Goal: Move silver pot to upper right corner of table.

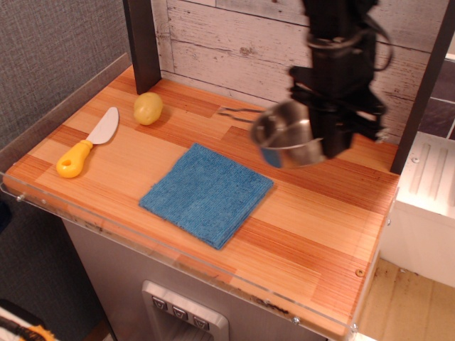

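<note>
The silver pot (286, 143) is seen lifted clear of the table (320, 213), roughly level so that its open mouth faces up, with its thin wire handle (238, 114) stretched out to the left above the wood. It is held over the far right part of the tabletop, close to the whitewashed plank wall (242, 42) at the back. The pot's right rim is clamped by the black gripper (328, 138) (the fingertips themselves are blurred in front of the pot and cannot be made out separately), which hangs down from a dark arm entering at the top of the view.

A blue cloth (207, 193) is laid flat near the middle of the table, nothing resting on it, well apart from the pot. Toward the left edge, a knife with a yellow handle (87, 144) is placed at a diagonal, and a yellow lemon-like fruit (148, 108) is set just behind it, near a dark upright post (142, 42).
</note>
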{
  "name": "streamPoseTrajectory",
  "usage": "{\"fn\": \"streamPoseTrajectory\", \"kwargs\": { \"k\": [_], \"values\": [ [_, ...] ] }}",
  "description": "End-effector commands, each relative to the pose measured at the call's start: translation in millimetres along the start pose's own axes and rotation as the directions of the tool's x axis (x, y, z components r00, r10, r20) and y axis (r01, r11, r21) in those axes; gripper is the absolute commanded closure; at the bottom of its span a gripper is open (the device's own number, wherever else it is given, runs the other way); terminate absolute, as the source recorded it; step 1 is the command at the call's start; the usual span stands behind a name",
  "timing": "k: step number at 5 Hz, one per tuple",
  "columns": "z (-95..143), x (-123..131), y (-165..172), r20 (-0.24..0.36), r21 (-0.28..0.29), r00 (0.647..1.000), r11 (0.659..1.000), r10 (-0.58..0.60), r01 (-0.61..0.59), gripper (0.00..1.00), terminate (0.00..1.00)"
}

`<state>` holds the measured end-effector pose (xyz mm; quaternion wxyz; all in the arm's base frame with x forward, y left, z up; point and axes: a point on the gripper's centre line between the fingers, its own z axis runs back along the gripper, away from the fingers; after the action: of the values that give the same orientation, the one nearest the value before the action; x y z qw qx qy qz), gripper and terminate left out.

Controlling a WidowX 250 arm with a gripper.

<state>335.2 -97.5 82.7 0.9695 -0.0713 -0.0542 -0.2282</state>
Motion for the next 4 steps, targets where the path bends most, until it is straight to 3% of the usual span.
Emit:
{"fn": "streamPoseTrajectory", "kwargs": {
  "k": [1,3,4],
  "values": [
    [-20.6,29.8,8.3,-0.036,0.026,0.999,1.0,0.017,-0.016,1.0,0.0],
    [-64.1,13.8,25.3,-0.152,0.021,0.988,0.999,0.043,-0.04,1.0,0.0],
    [-71.2,10.0,28.7,-0.18,0.015,0.983,0.999,0.039,-0.036,1.0,0.0]
  ]
}}
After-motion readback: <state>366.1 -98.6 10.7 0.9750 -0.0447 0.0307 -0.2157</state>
